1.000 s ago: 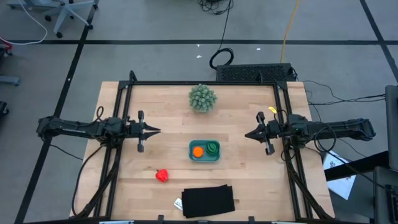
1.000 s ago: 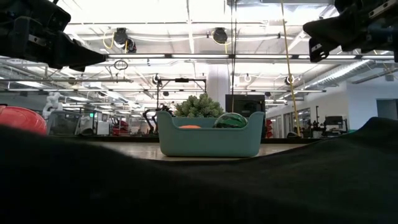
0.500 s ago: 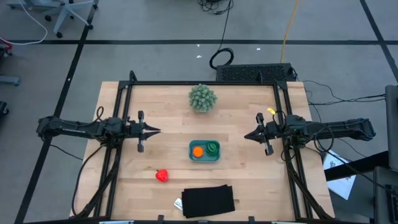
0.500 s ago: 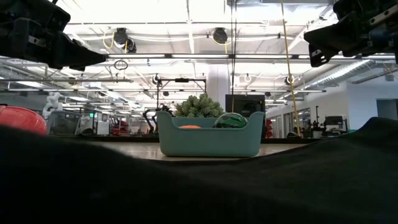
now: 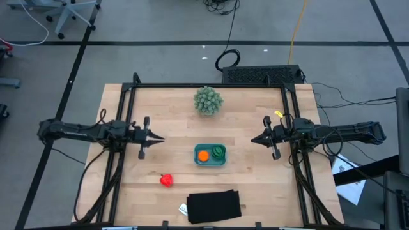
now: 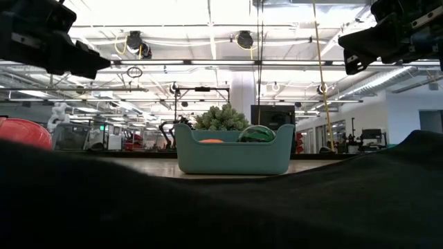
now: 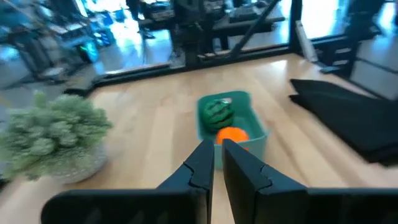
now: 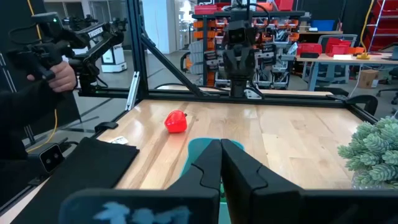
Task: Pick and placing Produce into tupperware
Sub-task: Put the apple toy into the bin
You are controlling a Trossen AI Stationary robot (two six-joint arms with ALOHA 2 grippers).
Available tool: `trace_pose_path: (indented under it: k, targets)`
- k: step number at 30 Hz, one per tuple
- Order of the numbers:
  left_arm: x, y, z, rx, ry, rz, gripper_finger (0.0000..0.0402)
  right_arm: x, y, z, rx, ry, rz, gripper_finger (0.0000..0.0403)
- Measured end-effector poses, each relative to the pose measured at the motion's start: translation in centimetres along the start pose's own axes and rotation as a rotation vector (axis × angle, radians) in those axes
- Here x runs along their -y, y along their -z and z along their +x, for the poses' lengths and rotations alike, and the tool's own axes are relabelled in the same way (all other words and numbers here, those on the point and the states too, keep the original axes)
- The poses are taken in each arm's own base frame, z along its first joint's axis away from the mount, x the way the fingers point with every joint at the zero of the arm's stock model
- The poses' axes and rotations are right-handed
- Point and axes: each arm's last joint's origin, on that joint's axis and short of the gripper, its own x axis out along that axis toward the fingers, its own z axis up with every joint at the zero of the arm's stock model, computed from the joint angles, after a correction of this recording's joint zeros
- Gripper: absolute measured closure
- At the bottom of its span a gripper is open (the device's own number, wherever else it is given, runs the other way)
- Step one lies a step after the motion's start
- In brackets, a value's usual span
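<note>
Teal tupperware [image 5: 210,155] near desk [image 5: 172,108] centre, holding orange ball [image 5: 203,154] and dark green striped piece [image 5: 219,152] side by side. Red lumpy piece [image 5: 166,180] loose on the wood toward the front edge, left of the black flat rectangle [image 5: 214,206]. Left hand [image 5: 160,137] and right hand [image 5: 253,139] raised by left and right edges, both closed and empty.

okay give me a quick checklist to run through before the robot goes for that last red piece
1. Red piece free on the table, apart from the black mat: ok.
2. Orange ball and striped green piece in the teal tub: ok.
3. Room left in the tub: cannot tell.
4. Left gripper empty, jaws shut, need opening: not ok.
5. Right gripper empty, jaws shut, clear of the tub: ok.
</note>
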Motion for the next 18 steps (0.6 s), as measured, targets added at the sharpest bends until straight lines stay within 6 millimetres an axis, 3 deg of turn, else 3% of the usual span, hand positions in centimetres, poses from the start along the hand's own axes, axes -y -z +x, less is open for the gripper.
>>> trace_pose_path:
  k: [8, 18]
  targets:
    - [0.4, -1.7, 0.7, -0.100, 0.106, -0.006, 0.0364, 0.0, 0.0, 0.0, 0.000, 0.000, 0.000, 0.0403]
    - [0.7, -5.5, 2.0, -0.139, 0.187, 0.007, 0.0364, 0.0, 0.1, 0.0, -0.010, 0.000, 0.002, 0.0403]
